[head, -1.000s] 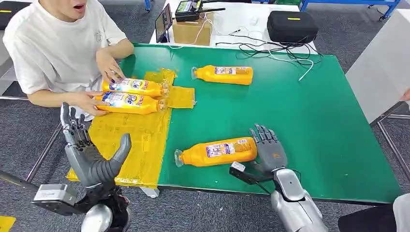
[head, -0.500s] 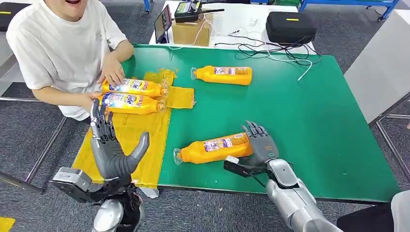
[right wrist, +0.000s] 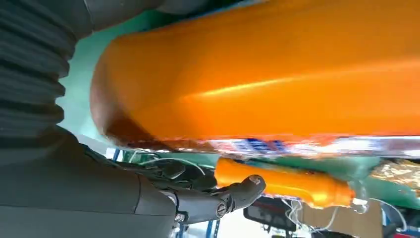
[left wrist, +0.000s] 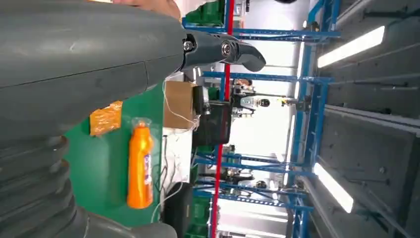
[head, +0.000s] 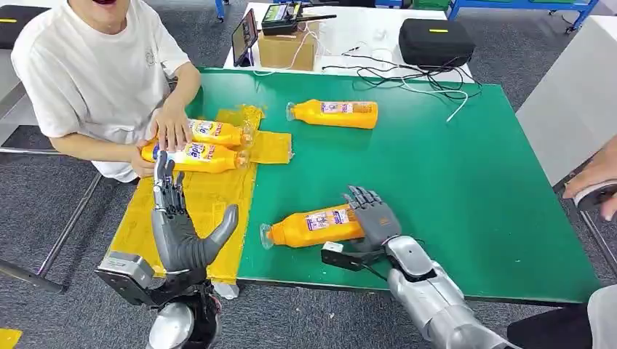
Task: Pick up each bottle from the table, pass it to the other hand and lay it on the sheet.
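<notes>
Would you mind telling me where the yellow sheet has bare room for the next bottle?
The sheet's near half is bare, between the two bottles the person's hand holds at its far end and the table's near edge. The left hand hovers over that patch's near corner. The far end is crowded.

Bright even overhead light; near bottle (right wrist: 257, 74) blurred, perhaps too close.

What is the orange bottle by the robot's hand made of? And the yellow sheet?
The near bottle looks like glossy orange plastic: a bright streak of light runs along its side in the right wrist view. The sheet looks like thin, shiny yellow plastic film, since it is creased and crinkled, though it could be coated paper.
</notes>
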Robot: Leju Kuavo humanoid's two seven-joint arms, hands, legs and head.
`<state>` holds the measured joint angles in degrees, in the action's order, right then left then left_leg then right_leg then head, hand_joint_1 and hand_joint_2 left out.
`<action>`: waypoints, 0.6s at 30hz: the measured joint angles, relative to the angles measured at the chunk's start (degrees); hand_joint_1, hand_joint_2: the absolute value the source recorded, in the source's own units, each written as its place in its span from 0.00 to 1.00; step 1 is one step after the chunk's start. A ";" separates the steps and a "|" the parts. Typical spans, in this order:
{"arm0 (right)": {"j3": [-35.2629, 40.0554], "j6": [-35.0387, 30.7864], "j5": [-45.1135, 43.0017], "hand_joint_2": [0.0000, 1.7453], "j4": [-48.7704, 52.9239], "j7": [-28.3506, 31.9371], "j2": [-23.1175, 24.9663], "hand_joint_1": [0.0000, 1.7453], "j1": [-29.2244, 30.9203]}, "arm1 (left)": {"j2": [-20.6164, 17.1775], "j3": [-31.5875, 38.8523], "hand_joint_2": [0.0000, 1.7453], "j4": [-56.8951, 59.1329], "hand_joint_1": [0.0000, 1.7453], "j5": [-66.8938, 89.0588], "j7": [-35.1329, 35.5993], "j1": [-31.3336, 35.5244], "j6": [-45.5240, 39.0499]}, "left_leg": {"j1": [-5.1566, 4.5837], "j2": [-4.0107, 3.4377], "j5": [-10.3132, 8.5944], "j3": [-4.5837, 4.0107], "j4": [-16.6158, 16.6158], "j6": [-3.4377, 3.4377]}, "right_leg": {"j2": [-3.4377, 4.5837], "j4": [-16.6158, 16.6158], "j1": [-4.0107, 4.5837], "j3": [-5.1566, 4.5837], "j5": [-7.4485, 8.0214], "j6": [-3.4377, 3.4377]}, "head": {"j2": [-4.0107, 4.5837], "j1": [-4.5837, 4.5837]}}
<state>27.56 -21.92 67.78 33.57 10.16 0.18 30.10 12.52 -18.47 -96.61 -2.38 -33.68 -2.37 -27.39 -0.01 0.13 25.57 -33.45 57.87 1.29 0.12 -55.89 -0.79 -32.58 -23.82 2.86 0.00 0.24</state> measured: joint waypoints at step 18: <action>0.50 8.57 -6.19 1.00 -7.50 -6.92 2.73 1.00 3.58 | 0.00 -2.78 1.00 -0.31 0.00 -1.11 1.73 -0.60 1.40 | 0.06 -0.26 0.24 0.91 -0.04 -0.15 | 0.40 0.06 0.07 0.18 -0.02 -0.14 | 0.00 -0.02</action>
<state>28.06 -13.35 61.59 26.07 3.23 2.91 33.68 12.52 -21.25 -96.91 -3.50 -31.95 -2.98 -25.99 0.05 -0.12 25.81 -32.55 57.83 1.14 0.52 -55.83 -0.72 -32.40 -23.84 2.72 0.00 0.22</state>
